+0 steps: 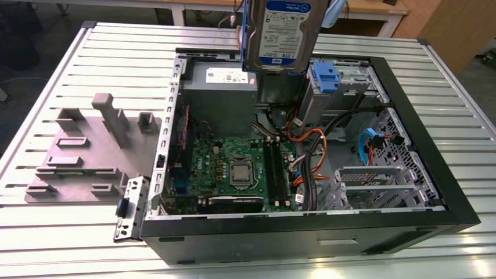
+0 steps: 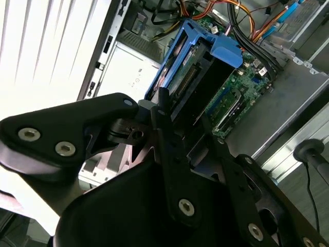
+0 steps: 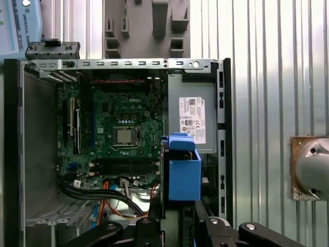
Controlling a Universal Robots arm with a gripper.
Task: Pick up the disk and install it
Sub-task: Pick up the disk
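Gripper (image 2: 180,121) jaws pinch the disk (image 1: 279,29), holding it on edge above the open computer case (image 1: 172,116), over the power supply (image 1: 220,96) and just left of the drive cage (image 1: 345,87) in the exterior view. The carry looks under way; seating it calls for squaring its blue carrier with that cage.

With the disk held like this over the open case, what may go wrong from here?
If the gripper slips, the disk would likely fall onto the power supply or the motherboard in the case below. The orange and black cables lie loose beside the drive cage, so the disk may snag on them going down.
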